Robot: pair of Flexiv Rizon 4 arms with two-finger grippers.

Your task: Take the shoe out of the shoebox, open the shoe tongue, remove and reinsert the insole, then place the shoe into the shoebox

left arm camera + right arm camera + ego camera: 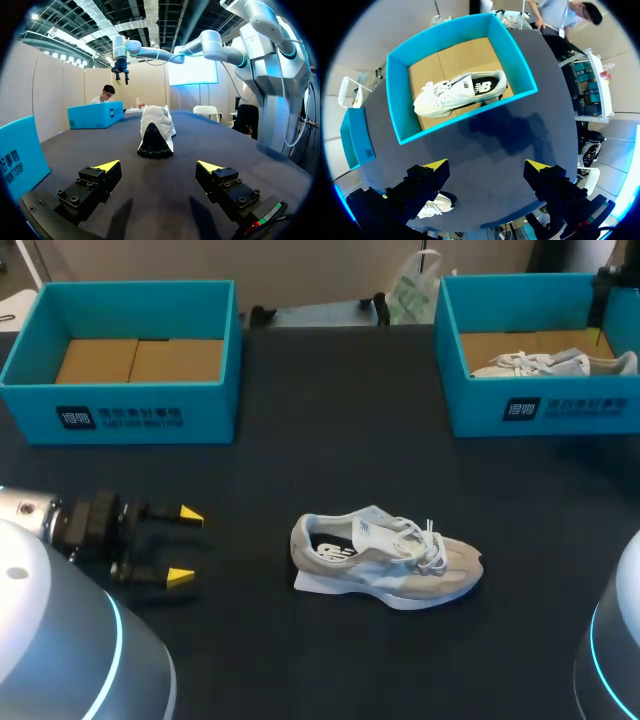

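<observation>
The grey sneaker [385, 562] lies on the table [300, 460], already out of its box, heel toward the left gripper [185, 546]. That gripper's fingers are released and level with the heel, likely to steady it. Beyond the sneaker, the right gripper [487, 167], also released, hovers above the teal shoebox [517, 57] holding a white sneaker [457, 92].

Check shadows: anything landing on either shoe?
Head view: thin shadow under the table shoe. Left wrist view: left hand throws two finger shadows on the table, short of that shoe. Right wrist view: dark shadow on the table beside the right box, not on the boxed shoe.
</observation>
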